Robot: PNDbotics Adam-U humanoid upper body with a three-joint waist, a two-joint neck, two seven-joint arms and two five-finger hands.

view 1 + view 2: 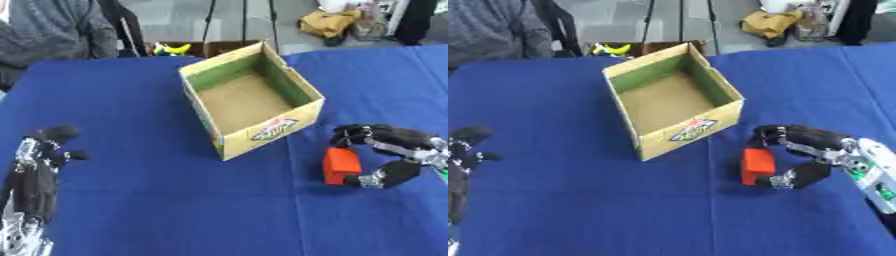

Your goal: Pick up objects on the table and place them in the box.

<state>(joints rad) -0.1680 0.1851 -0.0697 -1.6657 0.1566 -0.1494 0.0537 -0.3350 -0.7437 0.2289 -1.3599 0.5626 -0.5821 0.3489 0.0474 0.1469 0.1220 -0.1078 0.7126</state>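
Orange block [758,165] is seen against the blue tablecloth [157,200] at the right of the frame, caught between the curled fingers [785,134] and thumb [798,176] of the robot's right hand [833,150]. The fingers arch over the block's upper edge while the thumb closes in from below, at its lower right corner, so the hand is pinching the block from two sides. Whether the block is lifted clear of the cloth or resting on it cannot be told. The right arm enters from the right edge of the frame, its silver and white wrist parts showing best in the right eye view.

Just to the upper left of the block, near but not touching it, stands the open cardboard box [262,132], turned at an angle in the upper middle of the frame. Its walls are green inside, its floor is bare brown, and a printed label marks its near face. Nothing can be seen inside it.

At the lower left of the frame the robot's left hand [35,170] is raised above the cloth, fingers relaxed and pointing to the right of the frame, holding nothing, well apart from the box
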